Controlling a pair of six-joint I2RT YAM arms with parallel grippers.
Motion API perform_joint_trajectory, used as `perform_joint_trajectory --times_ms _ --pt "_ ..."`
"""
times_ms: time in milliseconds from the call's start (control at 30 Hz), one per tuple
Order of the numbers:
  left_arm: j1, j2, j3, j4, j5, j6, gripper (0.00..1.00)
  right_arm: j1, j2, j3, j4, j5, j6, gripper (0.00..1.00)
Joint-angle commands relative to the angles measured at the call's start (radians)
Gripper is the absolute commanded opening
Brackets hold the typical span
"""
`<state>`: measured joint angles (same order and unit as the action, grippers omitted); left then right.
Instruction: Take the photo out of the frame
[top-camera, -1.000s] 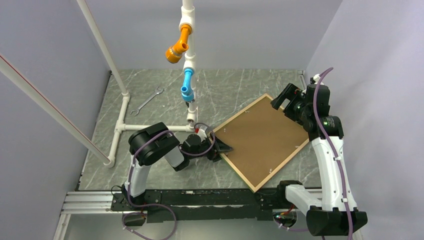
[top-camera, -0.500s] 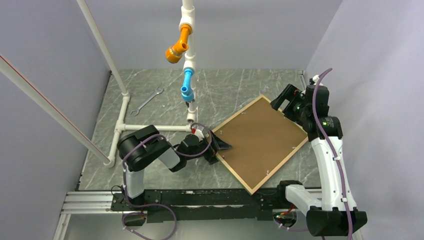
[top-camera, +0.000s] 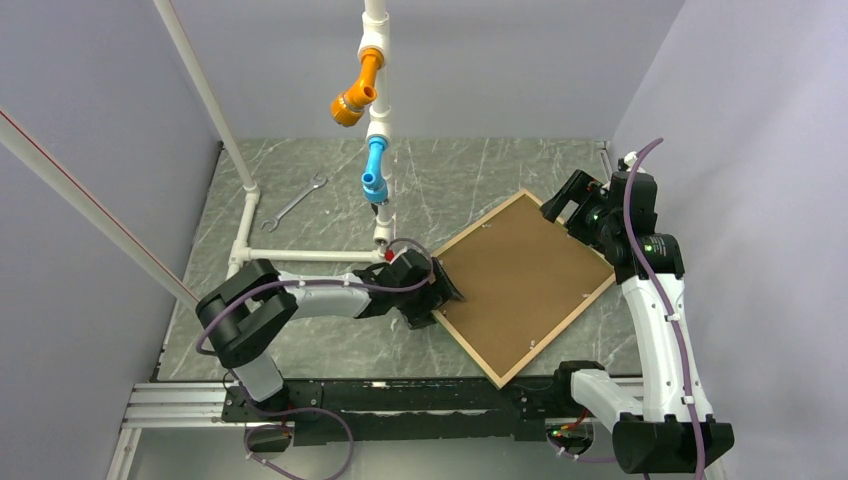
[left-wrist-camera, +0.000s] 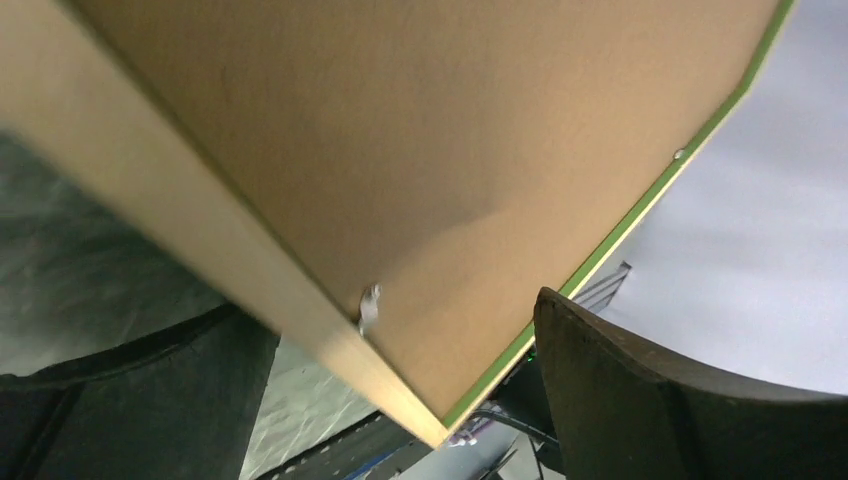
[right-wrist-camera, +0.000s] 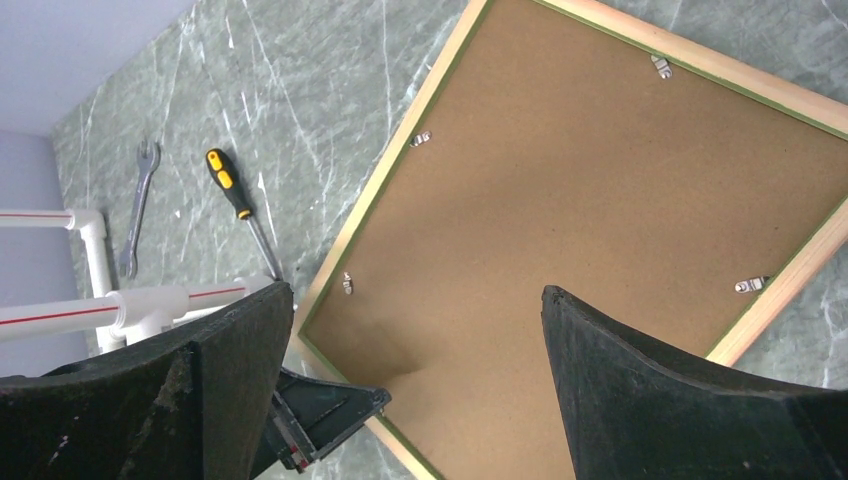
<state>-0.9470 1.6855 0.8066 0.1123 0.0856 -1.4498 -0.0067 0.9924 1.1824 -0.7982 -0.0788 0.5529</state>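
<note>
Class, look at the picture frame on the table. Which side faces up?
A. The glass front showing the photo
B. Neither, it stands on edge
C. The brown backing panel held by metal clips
C: the frame lies flat with its brown backing panel up, and small metal clips sit along its inner edge.

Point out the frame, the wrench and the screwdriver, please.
frame (right-wrist-camera: 372, 200): right wrist view, wooden back edge.
wrench (top-camera: 295, 204): top view, middle of the shaft.
screwdriver (right-wrist-camera: 225, 185): right wrist view, yellow-and-black handle.
</note>
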Motion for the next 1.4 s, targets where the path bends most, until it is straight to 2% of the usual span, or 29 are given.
perform_joint_trajectory --times_ms 0,167,233,333,400,500,633,733,800,867,933,1000,1067,1133,1200,1300,1367 --pt "-0.006 -0.028 0.069 -0.393 -0.118 0.048 0.99 -0.002 -0.026 0.001 0.039 0.003 -0.003 0.95" --pt "-0.015 0.010 0.210 -0.621 -0.154 0.125 1.00 -0.002 -0.032 0.005 0.037 0.006 -0.007 0.95" --pt "-0.047 -0.026 0.222 -0.674 -0.246 0.164 0.99 -0.002 -0.029 0.006 0.039 0.001 -0.010 0.95" --pt "-0.098 -0.119 0.209 -0.768 -0.473 0.231 0.99 -0.003 -0.029 0.007 0.033 0.008 -0.021 0.95" --pt "-0.111 -0.213 0.166 -0.811 -0.627 0.268 0.99 -0.003 -0.035 -0.008 0.045 0.009 -0.026 0.95" --pt "-0.114 -0.375 0.038 -0.769 -0.749 0.385 0.99 -0.002 -0.036 -0.046 0.079 -0.018 -0.033 0.95" --pt "-0.083 -0.632 -0.141 -0.698 -0.785 0.513 0.99 -0.002 -0.014 -0.084 0.107 -0.053 -0.036 0.95" --pt "0.045 -0.834 -0.253 -0.575 -0.619 0.701 0.99 0.001 -0.009 -0.110 0.137 -0.072 -0.031 0.95" --pt "0.144 -0.936 -0.294 -0.530 -0.524 0.763 0.99 0.002 -0.008 -0.126 0.160 -0.094 -0.024 0.95" --pt "0.272 -0.987 -0.302 -0.502 -0.424 0.808 0.99 0.035 -0.003 -0.138 0.177 -0.108 -0.017 0.95" --pt "0.402 -0.989 -0.306 -0.437 -0.235 0.832 0.99 0.052 0.007 -0.144 0.187 -0.108 -0.015 0.95" --pt "0.555 -0.942 -0.322 -0.329 -0.003 0.820 0.98 0.060 0.013 -0.149 0.193 -0.109 -0.014 0.95" --pt "0.696 -0.853 -0.330 -0.195 0.200 0.774 0.92 0.065 0.013 -0.157 0.199 -0.113 -0.013 0.95" --pt "0.795 -0.748 -0.327 -0.044 0.367 0.703 0.89 0.069 0.007 -0.165 0.203 -0.115 -0.013 0.95" --pt "0.841 -0.628 -0.279 0.074 0.473 0.650 0.90 0.069 0.003 -0.172 0.204 -0.114 -0.014 0.95" --pt "0.881 -0.437 -0.190 0.202 0.549 0.569 0.90 0.071 0.001 -0.178 0.207 -0.117 -0.015 0.95" --pt "0.909 -0.311 -0.162 0.438 0.621 0.474 0.87 0.071 0.002 -0.174 0.206 -0.118 -0.016 0.95"
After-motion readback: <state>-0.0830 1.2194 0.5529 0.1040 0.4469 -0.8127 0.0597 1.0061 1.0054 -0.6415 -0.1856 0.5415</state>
